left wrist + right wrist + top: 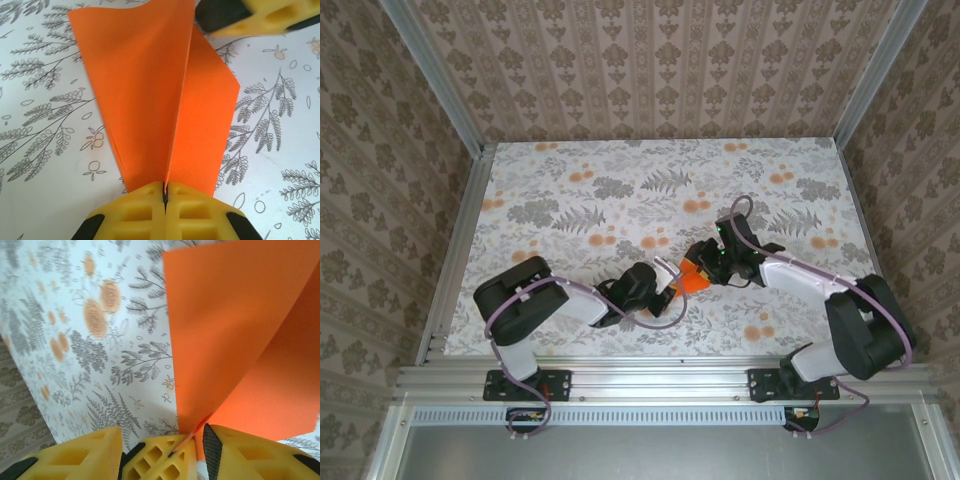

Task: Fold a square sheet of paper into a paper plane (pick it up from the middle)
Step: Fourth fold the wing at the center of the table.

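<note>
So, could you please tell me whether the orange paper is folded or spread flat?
Folded: the orange paper shows two panels meeting along a crease, its end pinched between the shut left fingers.

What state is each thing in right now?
square sheet of paper: creased down the middle, half-folded, held at one end.
left gripper: shut on the paper's end.
right gripper: at the paper's other end; part open.
</note>
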Available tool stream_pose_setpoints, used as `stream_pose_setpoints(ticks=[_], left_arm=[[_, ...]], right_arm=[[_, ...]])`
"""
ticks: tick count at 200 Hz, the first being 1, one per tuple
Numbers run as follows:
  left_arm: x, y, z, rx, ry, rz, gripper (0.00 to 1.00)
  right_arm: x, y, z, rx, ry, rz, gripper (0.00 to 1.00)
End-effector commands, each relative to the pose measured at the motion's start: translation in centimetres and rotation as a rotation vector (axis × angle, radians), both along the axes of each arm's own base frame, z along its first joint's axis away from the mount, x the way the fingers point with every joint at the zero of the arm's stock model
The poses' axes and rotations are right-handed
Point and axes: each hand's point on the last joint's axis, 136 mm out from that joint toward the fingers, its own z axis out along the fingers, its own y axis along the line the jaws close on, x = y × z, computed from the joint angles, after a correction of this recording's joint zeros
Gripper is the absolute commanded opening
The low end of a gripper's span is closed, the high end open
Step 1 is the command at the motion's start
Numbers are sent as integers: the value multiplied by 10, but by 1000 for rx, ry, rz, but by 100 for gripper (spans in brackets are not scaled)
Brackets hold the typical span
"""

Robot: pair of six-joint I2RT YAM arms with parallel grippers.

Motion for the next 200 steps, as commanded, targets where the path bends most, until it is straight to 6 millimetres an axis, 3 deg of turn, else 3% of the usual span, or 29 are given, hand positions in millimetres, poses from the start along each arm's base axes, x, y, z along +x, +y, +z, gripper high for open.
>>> stream_pose_setpoints(ticks=[1,32,64,72,107,149,200], left_arm=[[2,2,-4,-37,88,34,0],[6,4,-4,-70,129,48,0],[7,5,-5,-78,141,57,0],[7,5,-5,-79,143,57,0],[9,7,-5,-83,147,64,0],[8,6,-5,-86,157,57,0],[6,4,-5,-92,193,47,7]], right_arm=[[-2,-8,11,-26,-134,75,49],[-8,-15,1,-63,-151,112,42],[-3,0,-6,-7,-128,149,25],[-1,2,-16,-11,-93,149,21],[9,8,-31,-16,-41,161,13],[13,13,-43,5,-30,162,16],[5,9,-57,0,-15,156,30]])
